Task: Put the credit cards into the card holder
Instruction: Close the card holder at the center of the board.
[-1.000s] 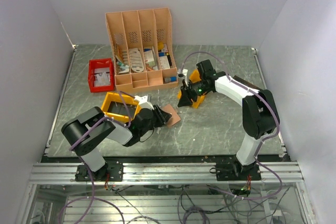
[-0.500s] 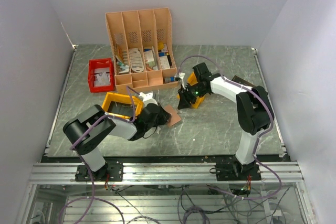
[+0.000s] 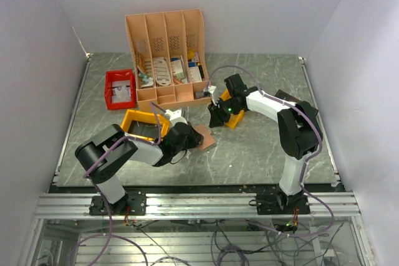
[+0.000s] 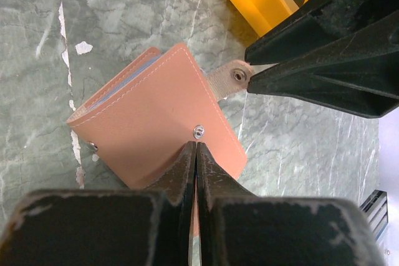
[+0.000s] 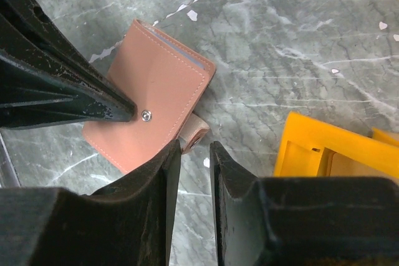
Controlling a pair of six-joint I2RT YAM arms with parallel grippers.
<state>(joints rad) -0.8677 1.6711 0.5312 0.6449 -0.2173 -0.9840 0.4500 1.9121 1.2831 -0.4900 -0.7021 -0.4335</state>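
Green marble table (image 3: 262,147): I see the card holder (image 4: 156,123) closed flat under the left gripper (image 4: 197,144), which is clenched empty with its tips at the snap stud (image 4: 198,131). Right gripper (image 5: 194,147) narrowly parted, strap tab (image 5: 194,136) at its tips.

The tan card holder (image 4: 149,116) lies folded shut, flat on the table (image 4: 124,4), its snap tab sticking out unfastened.
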